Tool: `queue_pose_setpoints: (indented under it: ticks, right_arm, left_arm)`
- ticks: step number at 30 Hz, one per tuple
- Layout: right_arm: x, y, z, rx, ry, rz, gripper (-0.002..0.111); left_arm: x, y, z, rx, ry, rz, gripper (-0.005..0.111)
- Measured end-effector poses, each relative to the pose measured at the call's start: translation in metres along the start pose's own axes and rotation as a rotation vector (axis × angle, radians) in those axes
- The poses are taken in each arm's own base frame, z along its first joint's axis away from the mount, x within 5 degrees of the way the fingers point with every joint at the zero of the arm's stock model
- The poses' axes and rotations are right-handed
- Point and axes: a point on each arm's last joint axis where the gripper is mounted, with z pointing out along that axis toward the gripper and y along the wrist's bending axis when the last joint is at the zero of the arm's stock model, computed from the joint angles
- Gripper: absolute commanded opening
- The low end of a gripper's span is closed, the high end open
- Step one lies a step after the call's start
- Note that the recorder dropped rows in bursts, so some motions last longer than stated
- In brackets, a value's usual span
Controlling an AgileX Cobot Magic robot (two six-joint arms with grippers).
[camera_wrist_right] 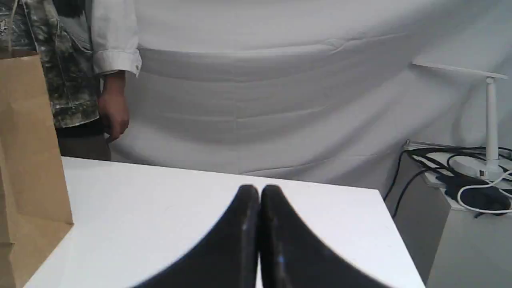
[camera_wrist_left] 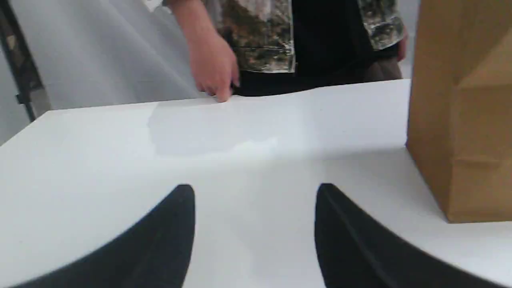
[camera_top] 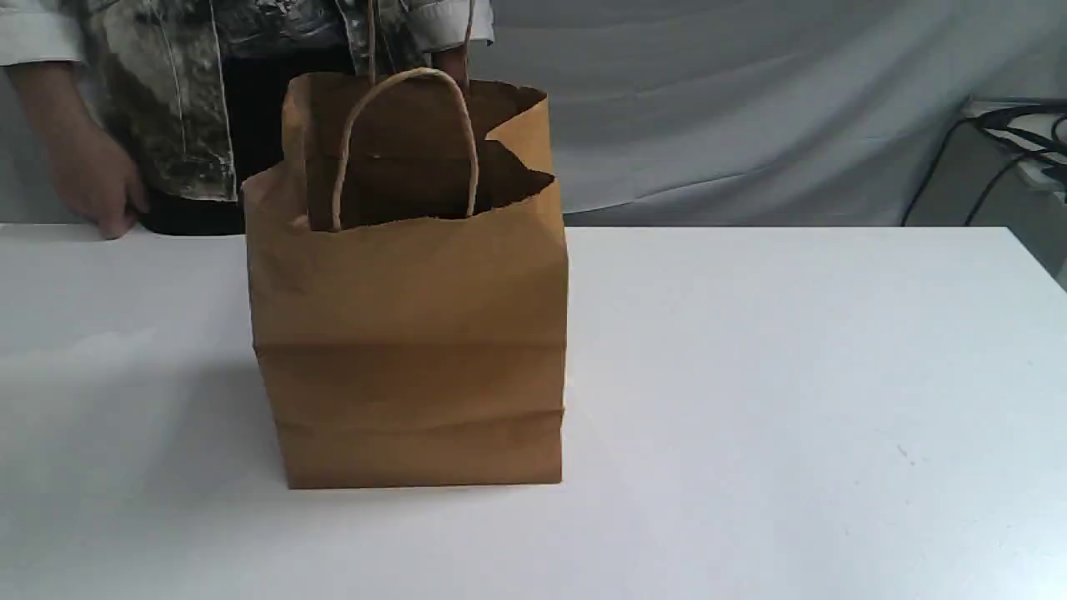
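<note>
A brown paper bag [camera_top: 408,333] with twisted paper handles [camera_top: 404,142] stands upright and open on the white table [camera_top: 792,375], left of the middle. In the left wrist view the bag [camera_wrist_left: 464,120] is off to one side of my left gripper [camera_wrist_left: 255,190], which is open over bare table with nothing between its black fingers. My right gripper [camera_wrist_right: 259,191] is shut, fingertips together and holding nothing, with the bag [camera_wrist_right: 28,160] well off to its side. Neither gripper shows in the exterior view.
A person in a camouflage jacket [camera_top: 167,100] stands behind the table, one hand [camera_top: 96,196] resting on its far edge, the other behind the bag. A side stand with cables [camera_top: 1017,142] and a lamp [camera_wrist_right: 486,120] sits past the table's right end. A grey cloth hangs behind.
</note>
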Motion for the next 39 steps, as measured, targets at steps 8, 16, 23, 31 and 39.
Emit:
queue_pose_setpoints:
  ticks: [8, 16, 23, 31, 39]
  right_arm:
    - [0.0000, 0.0000, 0.0000, 0.000, 0.000, 0.003, 0.000]
    - [0.0000, 0.0000, 0.0000, 0.000, 0.000, 0.003, 0.000]
    - [0.0000, 0.0000, 0.0000, 0.000, 0.000, 0.003, 0.000]
    - [0.0000, 0.0000, 0.0000, 0.000, 0.000, 0.003, 0.000]
    - [-0.0003, -0.0007, 0.0000, 0.008, -0.003, -0.013, 0.000]
  left_arm:
    - [0.0002, 0.0012, 0.0000, -0.021, 0.002, -0.028, 0.048]
    - [0.0002, 0.0012, 0.0000, -0.021, 0.002, -0.028, 0.048]
    - [0.0002, 0.0012, 0.0000, -0.021, 0.002, -0.028, 0.048]
    - [0.0002, 0.0012, 0.0000, -0.021, 0.002, -0.028, 0.048]
    - [0.0002, 0.0012, 0.0000, -0.021, 0.002, -0.028, 0.048]
